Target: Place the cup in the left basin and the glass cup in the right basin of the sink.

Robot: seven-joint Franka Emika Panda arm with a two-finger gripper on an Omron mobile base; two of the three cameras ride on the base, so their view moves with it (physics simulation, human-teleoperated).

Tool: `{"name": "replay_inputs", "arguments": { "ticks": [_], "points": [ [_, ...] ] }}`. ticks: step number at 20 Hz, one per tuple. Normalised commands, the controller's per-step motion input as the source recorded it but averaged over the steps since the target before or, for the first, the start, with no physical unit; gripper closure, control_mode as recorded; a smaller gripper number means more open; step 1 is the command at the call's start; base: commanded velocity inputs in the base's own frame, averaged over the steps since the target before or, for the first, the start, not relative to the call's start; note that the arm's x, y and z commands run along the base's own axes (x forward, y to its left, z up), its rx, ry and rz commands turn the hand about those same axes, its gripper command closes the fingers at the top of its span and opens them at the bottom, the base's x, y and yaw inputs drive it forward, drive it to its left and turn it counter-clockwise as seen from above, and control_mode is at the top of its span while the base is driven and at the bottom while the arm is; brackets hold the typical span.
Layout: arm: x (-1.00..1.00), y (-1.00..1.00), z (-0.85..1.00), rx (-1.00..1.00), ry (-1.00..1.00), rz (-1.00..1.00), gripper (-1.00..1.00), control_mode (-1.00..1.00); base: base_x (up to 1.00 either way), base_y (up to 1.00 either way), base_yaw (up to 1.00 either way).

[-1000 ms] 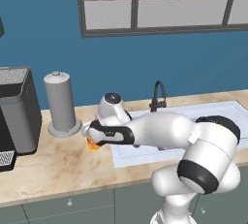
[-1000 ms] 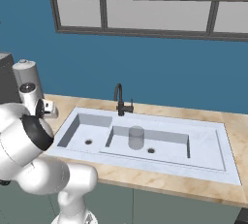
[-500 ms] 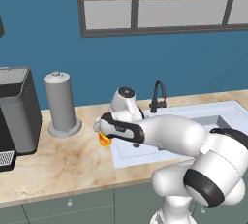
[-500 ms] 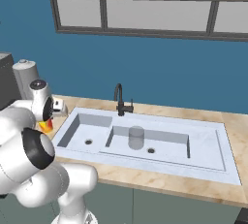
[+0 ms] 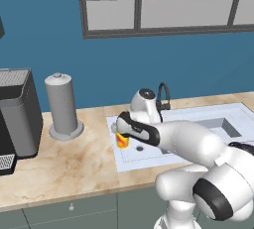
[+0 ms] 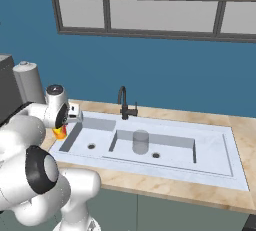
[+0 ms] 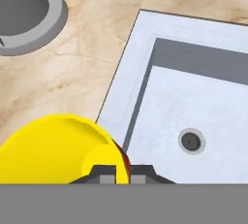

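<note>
The small yellow cup with red-orange splashes (image 5: 121,140) has travelled right off the counter — the gripper (image 5: 119,133), jaws pinched on its rim, now carries it over the near-left rim of the pale double sink (image 6: 165,167), nearly above the left basin (image 7: 193,121). The translucent grey glass cup (image 6: 140,141) already stands in the right basin.
</note>
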Motion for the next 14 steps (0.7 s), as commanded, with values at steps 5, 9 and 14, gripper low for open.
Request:
{"name": "replay_inputs", "arguments": {
  "ticks": [5, 9, 14],
  "points": [
    [0.1, -0.52, 0.0, 0.0, 0.0, 0.0, 1.0, -1.0, 0.0, 0.0, 0.0],
    [0.14, -0.46, 0.0, 0.0, 0.0, 0.0, 1.0, -1.0, 0.0, 0.0, 0.0],
    [0.23, -0.36, -0.01, 0.0, 0.0, 0.0, 1.0, -1.0, 0.0, 0.0, 0.0]
  ]
}}
